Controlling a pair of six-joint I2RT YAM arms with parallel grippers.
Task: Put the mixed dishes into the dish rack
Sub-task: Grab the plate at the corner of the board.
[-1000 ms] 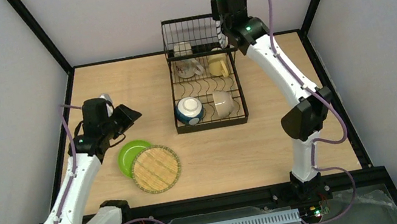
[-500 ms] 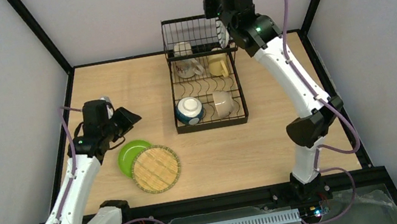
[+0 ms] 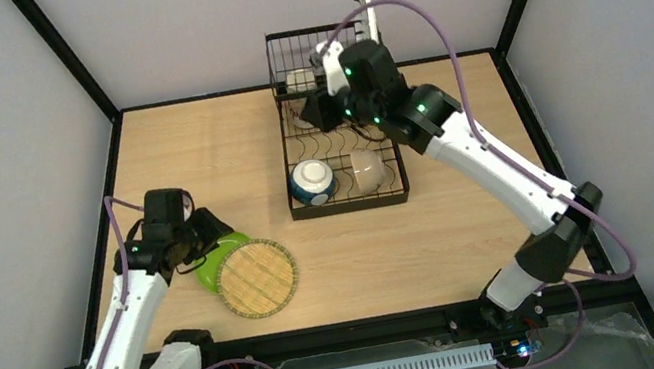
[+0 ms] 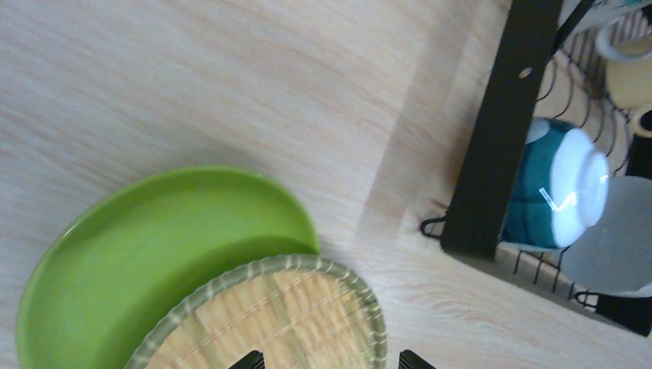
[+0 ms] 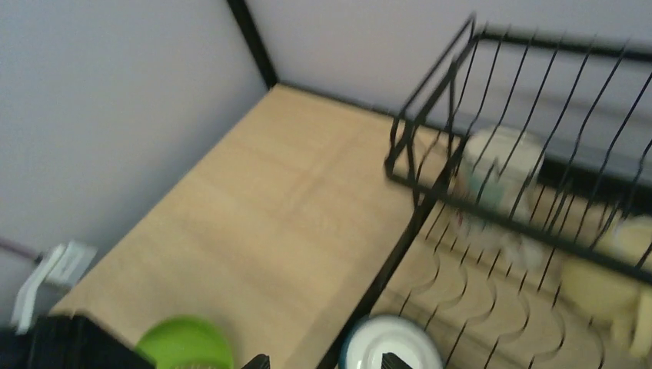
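1. Left tool (image 4: 330, 360) — released, fingertips spread wide with nothing between them. It hangs low over the woven yellow plate (image 4: 269, 323).
2. Woven yellow plate: flat on the bench (image 3: 196, 157), its edge overlapping the near right side of the green plate (image 4: 154, 246). Both plates lie left of the rack and apart from it.
3. Right tool (image 5: 324, 360) — released, fingertips apart and empty. It is held above the left side of the dish rack (image 3: 352, 202).
4. Dish rack: black wire, two tiers, at the far middle of the bench.
5. Lower level: the beige mug (image 3: 299, 80) sits at its left.
6. Slotted lower level, right side: the yellow mug (image 5: 607, 284), blurred in the wrist view.
7. Lower level, front: the blue-outside bowl (image 3: 312, 182) at the left with its white base showing. The cream bowl (image 3: 368, 169) is just beside it on the right; whether they touch cannot be told.
8. White plate (image 3: 364, 10): on edge at the rack's far right, rising above the upper basket's rim; its markings are too small to read.
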